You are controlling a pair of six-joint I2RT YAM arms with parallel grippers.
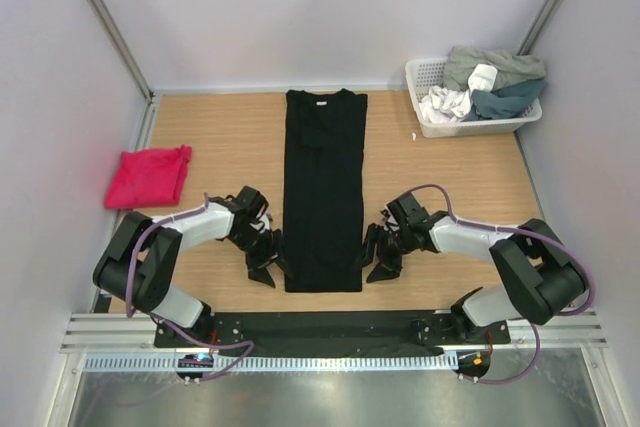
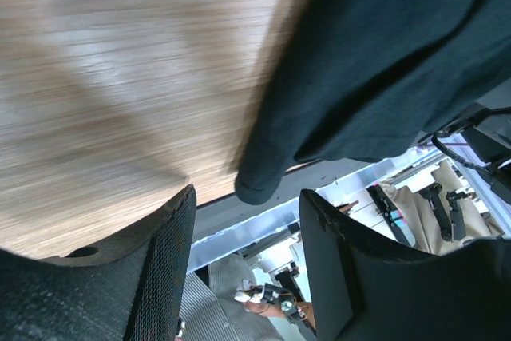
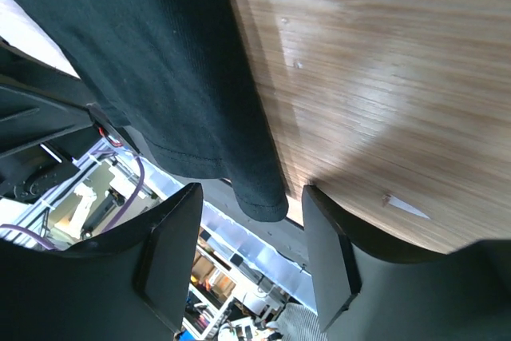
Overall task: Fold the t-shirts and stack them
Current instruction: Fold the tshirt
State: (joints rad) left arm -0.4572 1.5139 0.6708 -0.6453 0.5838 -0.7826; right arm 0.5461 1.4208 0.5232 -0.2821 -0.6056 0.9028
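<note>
A black t-shirt point(image 1: 322, 187) lies on the wooden table, folded into a long narrow strip from the back to the near edge. My left gripper point(image 1: 268, 265) is open beside its near left corner, which shows in the left wrist view point(image 2: 263, 177) just ahead of the open fingers point(image 2: 164, 265). My right gripper point(image 1: 378, 260) is open beside the near right corner, which shows in the right wrist view point(image 3: 259, 189) between the spread fingers point(image 3: 172, 249). Neither holds cloth. A pink t-shirt point(image 1: 148, 176) lies folded at the left.
A white latticed basket point(image 1: 470, 112) with grey and white clothes stands at the back right. The table's near edge and metal rail point(image 1: 330, 332) lie just on the near side of the grippers. Walls close in left and right.
</note>
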